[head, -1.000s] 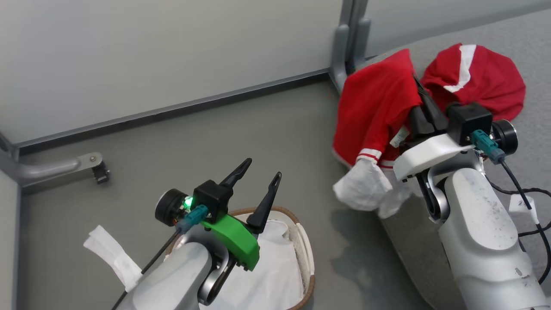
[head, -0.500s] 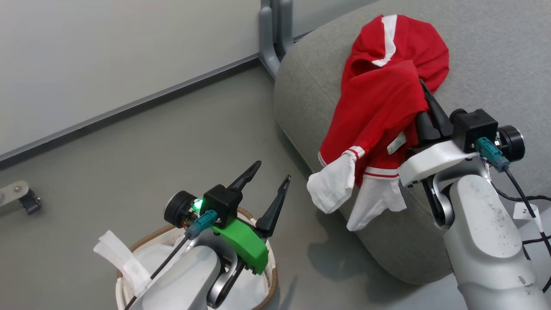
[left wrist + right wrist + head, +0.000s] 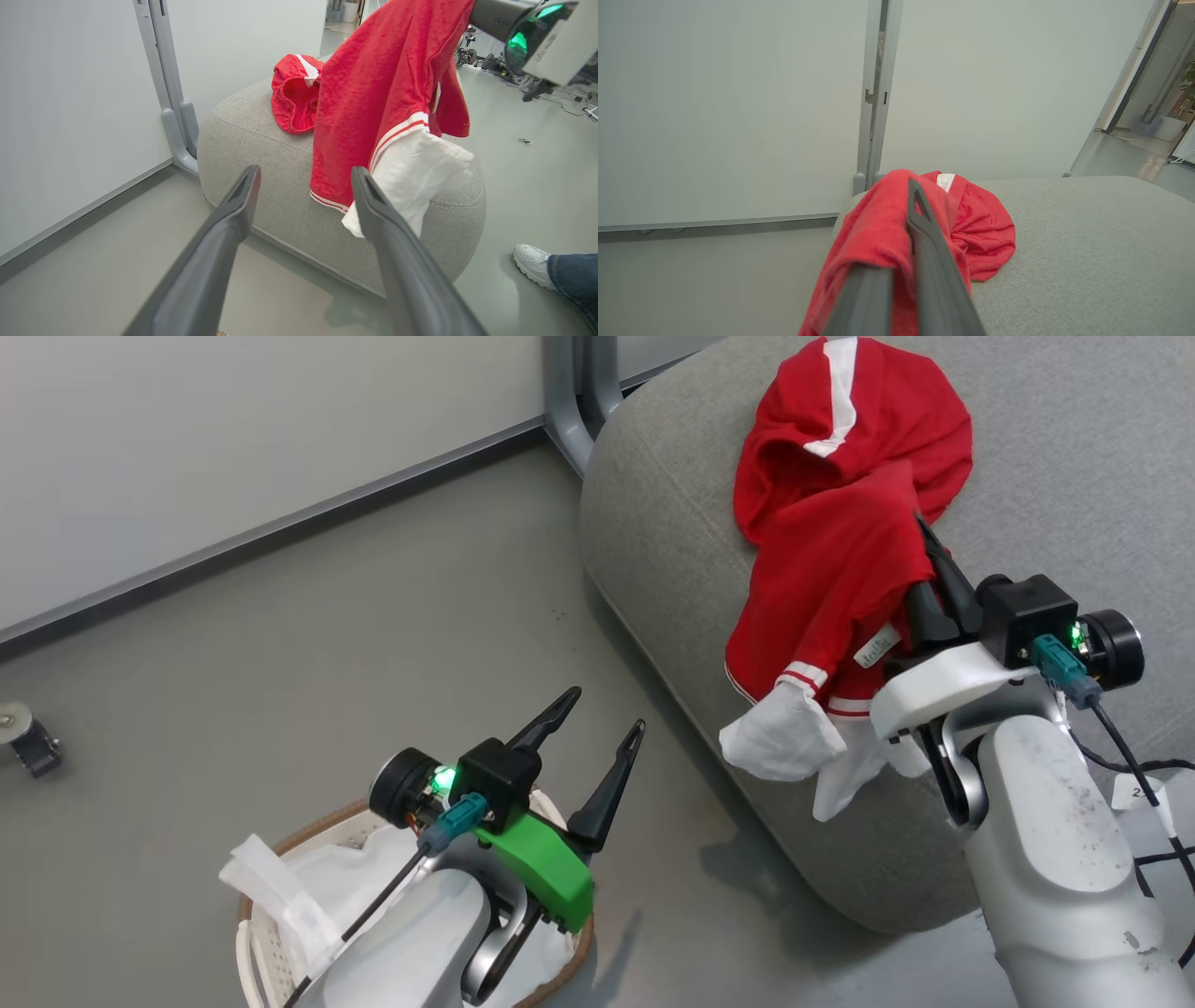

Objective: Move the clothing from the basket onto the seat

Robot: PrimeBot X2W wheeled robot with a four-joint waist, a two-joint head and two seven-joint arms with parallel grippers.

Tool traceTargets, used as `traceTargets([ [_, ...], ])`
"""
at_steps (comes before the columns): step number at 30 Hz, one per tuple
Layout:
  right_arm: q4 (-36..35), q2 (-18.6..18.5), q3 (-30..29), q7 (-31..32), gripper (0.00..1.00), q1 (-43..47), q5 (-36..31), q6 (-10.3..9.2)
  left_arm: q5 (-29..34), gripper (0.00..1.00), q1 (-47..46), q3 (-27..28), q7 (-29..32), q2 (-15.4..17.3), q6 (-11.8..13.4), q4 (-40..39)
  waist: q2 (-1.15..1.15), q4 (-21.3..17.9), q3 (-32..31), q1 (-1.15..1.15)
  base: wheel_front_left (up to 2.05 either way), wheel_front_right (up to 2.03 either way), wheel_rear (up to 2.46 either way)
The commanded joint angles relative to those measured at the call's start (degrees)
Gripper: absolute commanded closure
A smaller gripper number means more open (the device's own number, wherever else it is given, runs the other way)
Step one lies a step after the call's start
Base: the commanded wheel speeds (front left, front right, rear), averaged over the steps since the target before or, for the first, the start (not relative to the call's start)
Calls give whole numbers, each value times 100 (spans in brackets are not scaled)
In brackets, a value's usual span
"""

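Observation:
My right gripper is shut on a red shirt with white sleeves, which hangs from it over the near left edge of the grey seat. Red shorts with a white stripe lie on the seat just beyond. In the right wrist view the shirt drapes over my shut right gripper, with the shorts on the seat ahead. My left gripper stands open and holds nothing, above the basket with its white liner. The left wrist view shows my left gripper facing the shirt.
A partition wall with a grey post foot stands behind the seat. A castor sits on the floor at far left. A person's white shoe stands beside the seat. Cables trail by my right arm.
The head camera has swung, bringing the seat further into view. My right gripper still holds the shirt and has carried it further over the seat. The left gripper stays open above the basket.

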Motion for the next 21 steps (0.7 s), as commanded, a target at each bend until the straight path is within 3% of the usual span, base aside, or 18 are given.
traceTargets([
  [1, 17, -15, -13, -13, 100, -123, -63, -8, 33, 0, 21, 35, -21, -7, -7, -6, 0, 97, 73, 0, 0, 0, 0],
  [9, 224, -106, -181, 133, 100, -959, -459, -8, 180, 0, -33, 78, -20, -71, -24, -105, 0, 443, 327, 0, 0, 0, 0],
  [21, 401, -1471, -513, 1127, 100, -3255, -731, -8, 405, 0, -242, -54, -11, -80, -38, -248, 0, 1143, 1023, 0, 0, 0, 0],
])
